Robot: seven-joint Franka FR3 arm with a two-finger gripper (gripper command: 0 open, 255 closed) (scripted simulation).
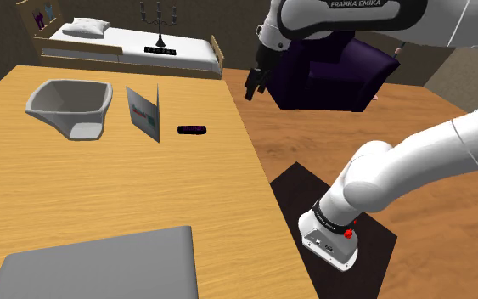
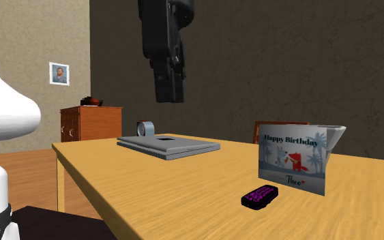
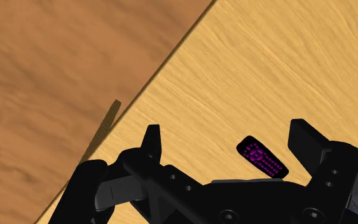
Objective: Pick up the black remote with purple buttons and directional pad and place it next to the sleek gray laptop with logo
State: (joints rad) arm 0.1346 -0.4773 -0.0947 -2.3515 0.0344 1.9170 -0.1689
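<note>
Laptop (image 1: 101, 263) nearest; remote (image 1: 192, 129) near upright birthday card (image 1: 143, 113), bowl (image 1: 69, 106) beyond.

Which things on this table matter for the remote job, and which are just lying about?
Job things:
black remote with purple buttons
grey laptop, closed
tool, open, holding nothing

Lying about:
grey bowl
birthday card, standing beside the remote
small grey roll behind the laptop

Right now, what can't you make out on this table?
- Laptop: the shoulder view's bottom edge cuts off its near part; logo too small to tell in the second exterior view.
- Remote: buttons too small in the shoulder view.
- Grey bowl: mostly hidden behind the birthday card in the second exterior view.
</note>
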